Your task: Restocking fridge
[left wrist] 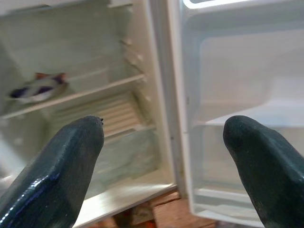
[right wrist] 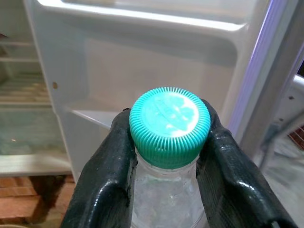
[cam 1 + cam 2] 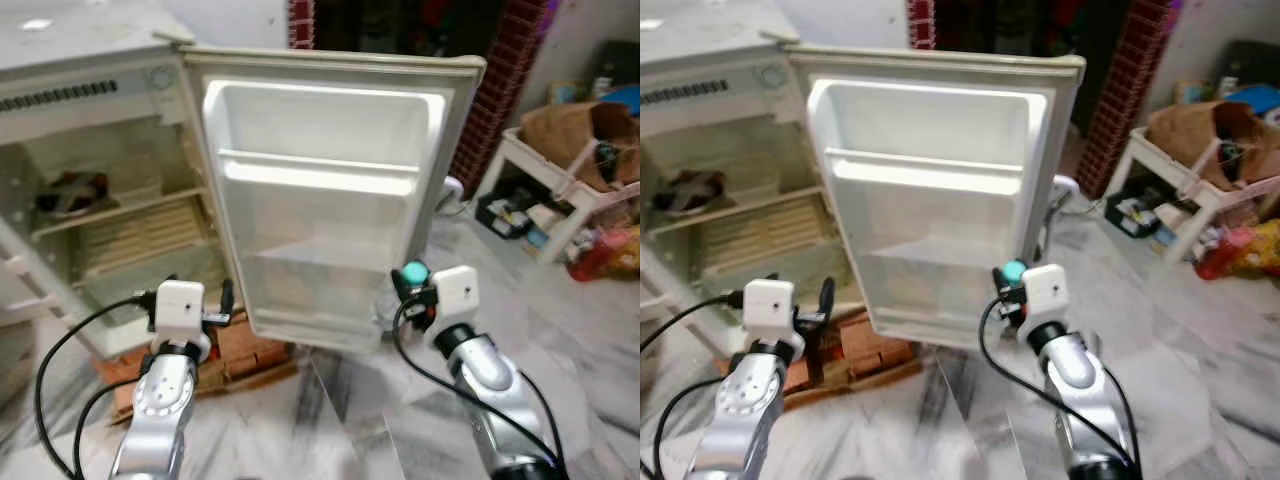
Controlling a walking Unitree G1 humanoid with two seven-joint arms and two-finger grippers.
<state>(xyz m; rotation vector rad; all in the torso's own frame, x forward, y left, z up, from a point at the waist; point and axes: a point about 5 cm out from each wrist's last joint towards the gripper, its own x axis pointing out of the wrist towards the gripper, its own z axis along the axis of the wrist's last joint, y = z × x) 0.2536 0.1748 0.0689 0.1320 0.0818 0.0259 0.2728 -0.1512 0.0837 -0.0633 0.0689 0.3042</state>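
Gripping a clear bottle (image 2: 166,199) just under its teal cap (image 2: 170,126) between the closed-in fingers of the right gripper (image 3: 408,285), just before the open fridge door (image 3: 320,200), left gripper (image 1: 164,156) spread wide and empty, facing the fridge (image 3: 100,200) shelves

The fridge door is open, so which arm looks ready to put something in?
The right. Its gripper has its fingers shut on a bottle with a green cap, right before the fridge door shelves. The left gripper is open, holding nothing.
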